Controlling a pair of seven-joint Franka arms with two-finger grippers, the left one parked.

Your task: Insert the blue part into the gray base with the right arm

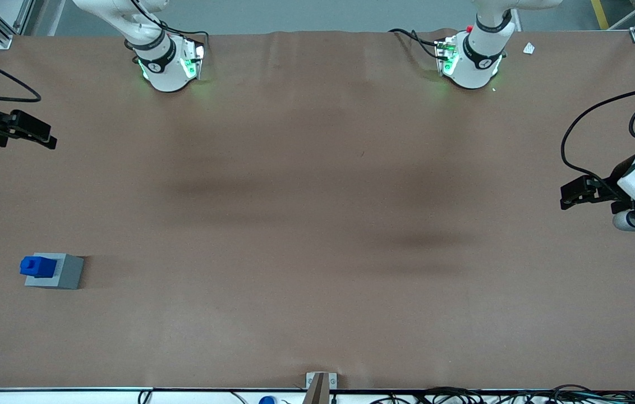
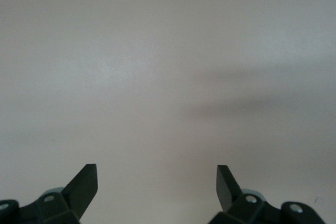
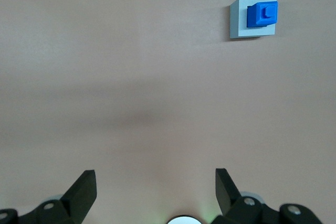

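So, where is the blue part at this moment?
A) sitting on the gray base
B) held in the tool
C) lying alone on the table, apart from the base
A: the blue part sits on the gray base, while the open tool hangs empty, high above the table.

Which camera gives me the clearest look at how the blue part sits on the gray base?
The right wrist view: it looks down on the blue part resting on the gray base, stub visible, with the open gripper apart from both. The front view shows them small and oblique. The left wrist view shows neither.
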